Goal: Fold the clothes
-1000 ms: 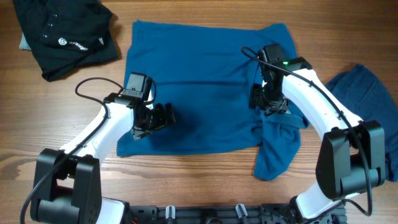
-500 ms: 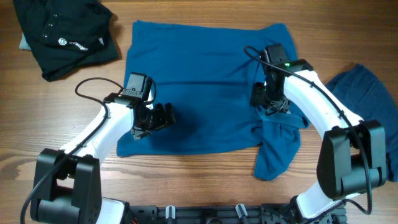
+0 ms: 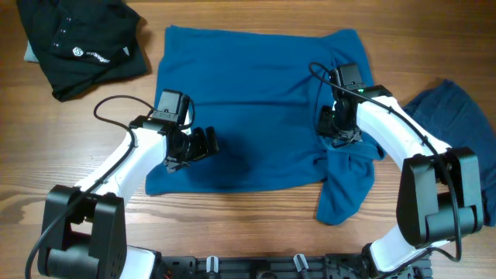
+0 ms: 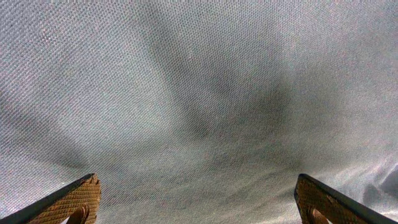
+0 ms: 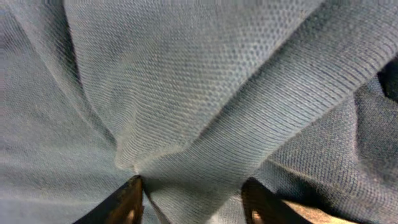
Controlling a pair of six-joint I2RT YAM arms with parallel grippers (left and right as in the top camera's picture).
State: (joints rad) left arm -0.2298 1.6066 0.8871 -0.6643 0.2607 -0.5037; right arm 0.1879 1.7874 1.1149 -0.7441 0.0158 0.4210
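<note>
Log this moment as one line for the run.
left gripper: open above T-shirt | right gripper: closing on T-shirt fold | black garment: aside, top-left

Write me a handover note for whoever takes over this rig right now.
Left gripper: open, jaws wide, over flat fabric at the T-shirt's lower left, holding nothing.
Right gripper: closing on a bunched fold at the T-shirt's right edge, by the crumpled sleeve.
The T-shirt lies spread mid-table. The darker blue garment is heaped at far right, and a black garment lies at top left.
Done: T-shirt laid out, no fold made yet.
Left: fold it, then the darker blue garment.
</note>
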